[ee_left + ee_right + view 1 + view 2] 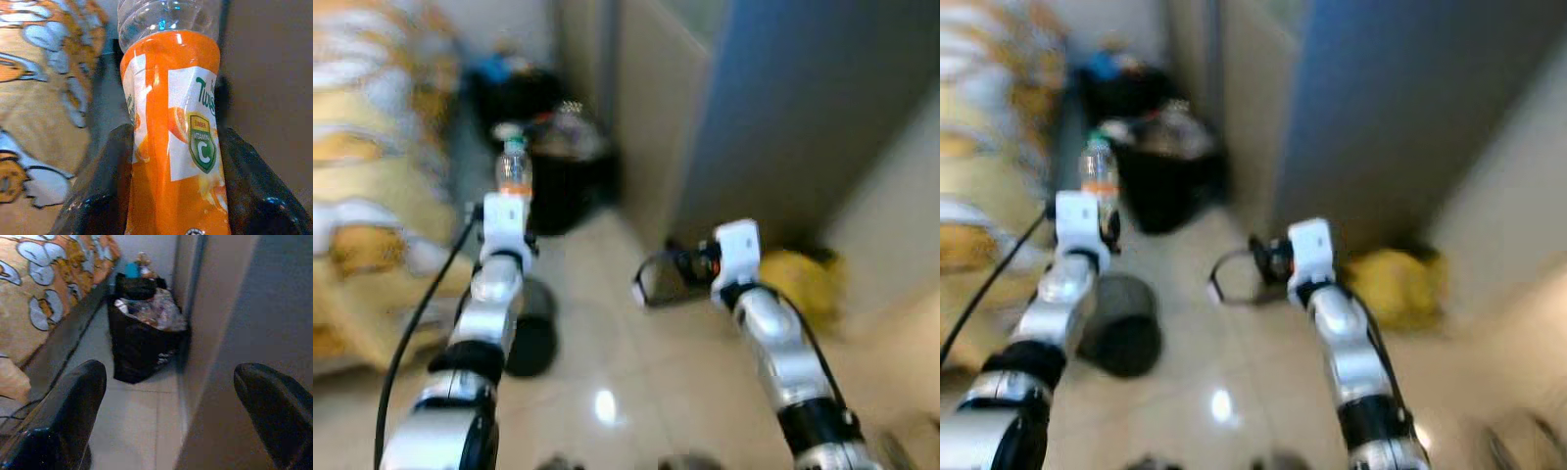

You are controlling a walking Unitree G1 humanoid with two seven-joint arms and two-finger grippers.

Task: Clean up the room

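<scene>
My left gripper (512,191) is raised and shut on a clear plastic bottle (514,164) with an orange label; in the left wrist view the bottle (173,127) stands upright between the two black fingers (100,196). Ahead on the floor stands a black trash bag (142,340), open at the top and full of rubbish, also seen as the bag (563,166) just beyond the bottle. My right gripper (656,277) is held out at mid height, open, with nothing between its fingers (68,416).
A bed with an orange and white patterned cover (362,147) runs along the left. A blue-grey door or cabinet panel (803,108) rises on the right. A dark round bin (1121,323) lies on the tiled floor, and a yellow bag (803,279) sits by the wall.
</scene>
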